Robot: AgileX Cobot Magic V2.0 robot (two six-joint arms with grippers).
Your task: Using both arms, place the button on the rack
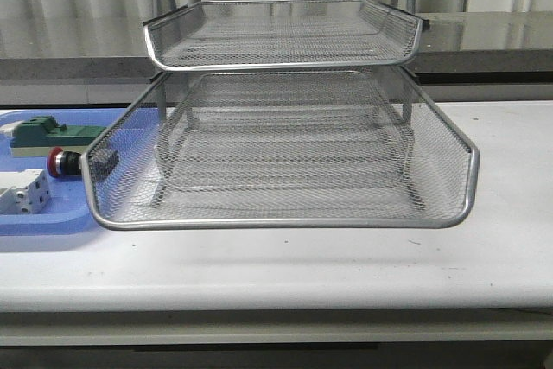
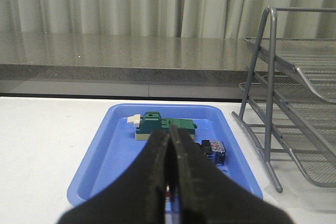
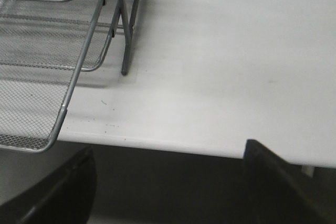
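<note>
The wire-mesh rack [image 1: 285, 140] stands in the middle of the white table [image 1: 346, 261], its middle tier pulled forward so the curved front rim hangs close to the table's near edge. The top tier sits further back and higher, leaving the pulled-out tier open from above along its front part.

Just left of the rack lies the blue tray [image 1: 52, 226], partly tucked behind the rack's left front corner. The button [image 1: 65, 162] lies on its side in this tray, red cap pointing away from the rack, its dark body seen through the mesh right at the rack's left rim. Beyond it in the tray sits the green block [image 1: 52, 133]; nearer the table's front edge rests the white terminal block [image 1: 24, 192].

In the left wrist view the left gripper [image 2: 170, 182] hovers above the blue tray's near end with its fingers pressed together and nothing between them; the button's blue-and-black body [image 2: 212, 150] peeks out just past them, between the fingers and the rack's thin legs [image 2: 265, 129].

The right gripper [image 3: 168, 182] has its fingers spread wide apart, poised over the table's front edge beside the rack's right front corner, with bare tabletop stretching away from the rack on that side.
</note>
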